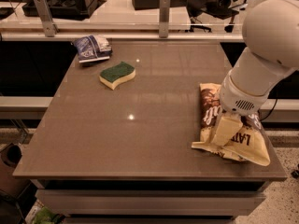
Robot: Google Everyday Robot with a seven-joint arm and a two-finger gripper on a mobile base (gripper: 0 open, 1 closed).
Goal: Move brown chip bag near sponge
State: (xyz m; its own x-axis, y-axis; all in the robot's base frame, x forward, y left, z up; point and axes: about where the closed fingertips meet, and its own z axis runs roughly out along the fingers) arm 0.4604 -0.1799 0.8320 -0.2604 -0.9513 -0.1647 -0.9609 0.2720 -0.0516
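my gripper (224, 135) is low over the front right part of the table (140, 143), down on the brown chip bag (210, 110). its pale tip lies across the seam where the bag's dark half meets its yellow half. i can't tell from this view whether the gripper is open or clamped on the bag; the wrist housing covers the part i would need to see. the brown chip bag lies flat near the right edge. its dark brown end points toward the back of the table, and its pale yellow printed end is crumpled toward the front right corner. above the gripper, the bulky white arm (264, 55) rises to the upper right and hides part of the bag's right side.

the sponge (117, 74) sits well apart from the bag, toward the back left of the table, green side up. just behind it, at the back left corner, lies a smaller blue and white bag (92, 47). two upright grey posts (164, 14) stand along the rail behind the table.
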